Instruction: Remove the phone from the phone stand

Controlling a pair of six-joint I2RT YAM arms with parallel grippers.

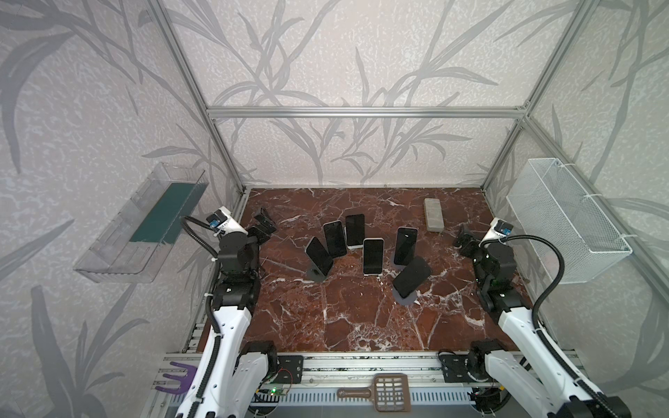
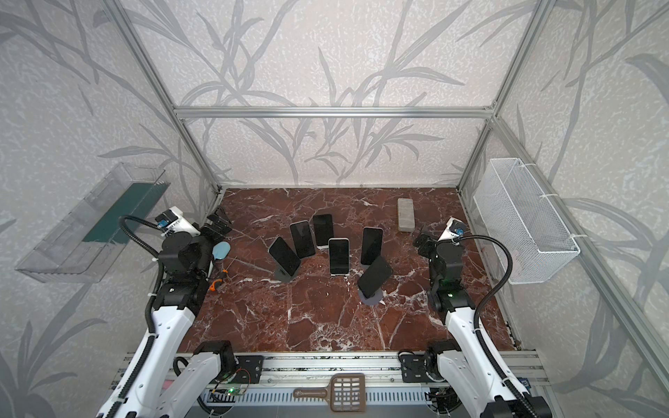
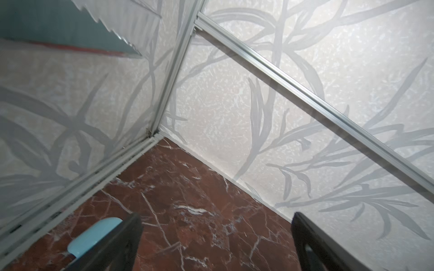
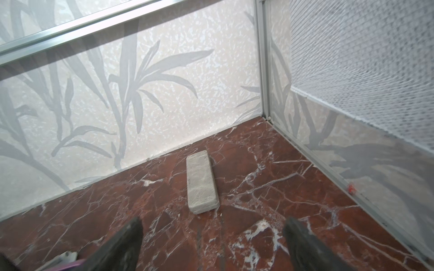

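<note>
Six phones [image 1: 373,256] stand on end, leaning back.

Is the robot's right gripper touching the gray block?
Apart. The right wrist view shows a strip of bare red marble table between the right gripper and the gray block.

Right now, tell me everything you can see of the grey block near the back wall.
The grey block is a flat, oblong slab with rounded corners and a mottled, stone-like pale grey surface. It lies flat on the red marble-patterned table, close to the back wall but apart from it. One short end points towards the open right hand, which does not touch it.
</note>
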